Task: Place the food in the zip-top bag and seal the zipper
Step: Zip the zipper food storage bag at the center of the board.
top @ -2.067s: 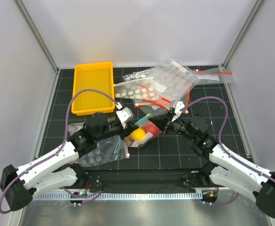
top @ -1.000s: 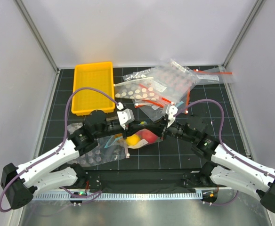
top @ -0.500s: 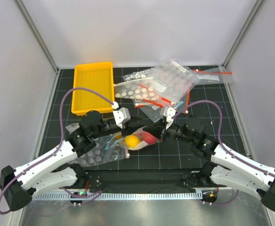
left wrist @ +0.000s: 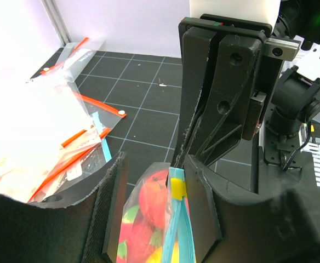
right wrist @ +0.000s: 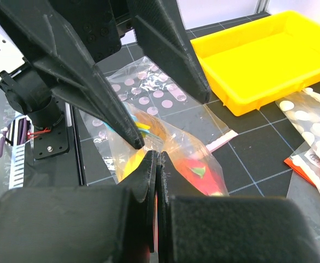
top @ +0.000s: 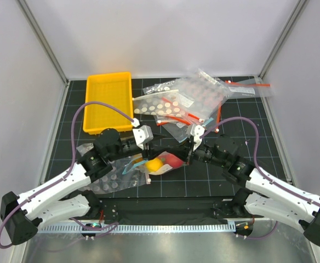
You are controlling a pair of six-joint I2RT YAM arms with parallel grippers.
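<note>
While R claw (right wrist: 156, 156) pinches bag (right wrist: 188, 140) edge to hold it taut, L claw (left wrist: 154, 163) straddles zipper (left wrist: 177, 230), fingers apart, fruit (left wrist: 153, 193) inside.

You see black gridded mat (top: 173, 183); plain white walls (top: 165, 38) behind and beside it; metal posts (top: 43, 38) at its far corners; even light.

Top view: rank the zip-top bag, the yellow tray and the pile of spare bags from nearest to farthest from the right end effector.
1. The zip-top bag: clamped in the right end effector, extending to its left.
2. The bag pile: just behind it, toward the back wall.
3. The yellow tray: back left, the farthest of the three.
</note>
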